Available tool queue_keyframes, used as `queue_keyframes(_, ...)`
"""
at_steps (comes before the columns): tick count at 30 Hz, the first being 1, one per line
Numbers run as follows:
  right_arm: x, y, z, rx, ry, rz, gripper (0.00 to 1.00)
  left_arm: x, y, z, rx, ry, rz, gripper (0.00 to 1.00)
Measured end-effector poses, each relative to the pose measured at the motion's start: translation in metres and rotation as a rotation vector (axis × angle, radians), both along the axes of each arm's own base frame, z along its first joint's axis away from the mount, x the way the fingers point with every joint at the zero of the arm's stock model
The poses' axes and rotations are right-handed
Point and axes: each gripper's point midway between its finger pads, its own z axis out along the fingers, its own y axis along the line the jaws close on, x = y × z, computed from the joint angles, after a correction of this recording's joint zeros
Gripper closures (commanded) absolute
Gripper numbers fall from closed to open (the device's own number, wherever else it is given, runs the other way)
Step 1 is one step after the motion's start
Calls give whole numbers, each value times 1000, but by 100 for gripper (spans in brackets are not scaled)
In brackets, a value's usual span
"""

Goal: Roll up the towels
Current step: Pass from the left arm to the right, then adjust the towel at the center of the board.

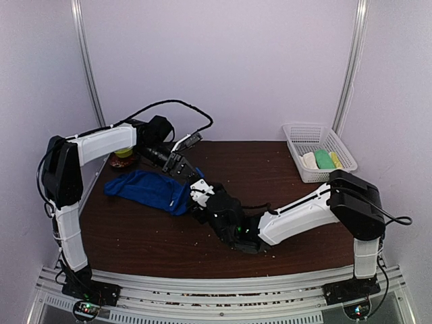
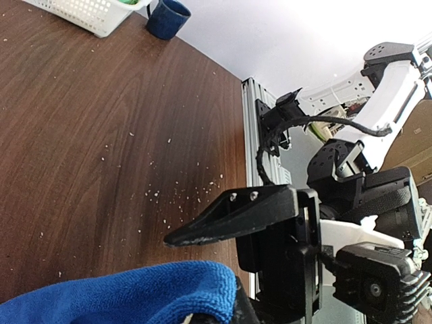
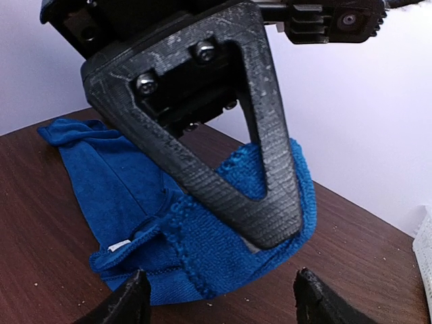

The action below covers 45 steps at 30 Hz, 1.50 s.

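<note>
The blue towel [image 1: 150,190] lies loosely bunched on the brown table [image 1: 291,246], left of centre. The left gripper [image 1: 183,167] is pinched closed on the towel's right-hand end, lifting that hem well off the table. The right gripper [image 3: 224,300] hovers over a nearby corner with its jaws well apart, holding nothing. The terry cloth looks light, limp and grippy rather than slick, so it will probably sag and bunch instead of keeping its shape. A pinch on the stitched hem near a corner likely gives the firmest start for rolling.
</note>
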Motion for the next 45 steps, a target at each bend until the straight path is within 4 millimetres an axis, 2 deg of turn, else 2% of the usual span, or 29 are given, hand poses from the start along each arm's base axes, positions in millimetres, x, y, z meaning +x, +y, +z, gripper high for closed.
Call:
queue_keyframes(7,9,7,20,44,-15,-18,37,-2,-1,0,-2,-16,-36,96)
queue_keyframes(10,18,7,27,61,-24,-47,56,-6,1,-7,9,-2,-53,95)
queue_keyframes(17,21,7,12,13,-14,-58,96,-5,6,-6,0,-22,-66,91)
queue_keyframes(18,22,6,11,16,-11,-62,100,-4,6,-4,-4,-25,-64,89)
queue_keyframes(21,25,4,12,23,-11,-68,100,-2,5,1,-16,-41,-66,87)
queue_keyframes(22,26,3,12,24,-14,-69,100,-2,5,2,-17,-45,-67,84)
queue_keyframes(23,26,3,13,28,-15,-67,100,-2,4,3,-19,-49,-67,75)
queue_keyframes(25,27,2,12,34,-16,-65,100,-3,3,5,-20,-52,-71,53)
queue_keyframes(26,27,2,11,33,-15,-63,100,-3,3,7,-18,-50,-72,40)
queue_keyframes(28,28,0,7,24,-10,-58,100,-4,1,11,-16,-57,-75,5)
queue_keyframes(29,27,-1,4,19,-5,-56,100,-3,0,13,-17,-69,-74,3)
queue_keyframes(34,24,-6,4,15,26,-48,100,14,5,23,31,-164,-11,2)
queue_keyframes(37,26,-17,13,35,60,-72,100,26,15,40,52,-250,51,2)
queue_keyframes(39,29,-30,20,53,94,-99,100,41,30,56,74,-335,128,2)
queue_keyframes(42,42,-61,34,106,148,-166,100,69,72,75,133,-478,300,2)
queue_keyframes(44,50,-90,41,140,178,-221,100,86,105,75,198,-544,415,2)
queue_keyframes(45,55,-106,43,154,191,-252,100,94,125,68,248,-572,478,2)
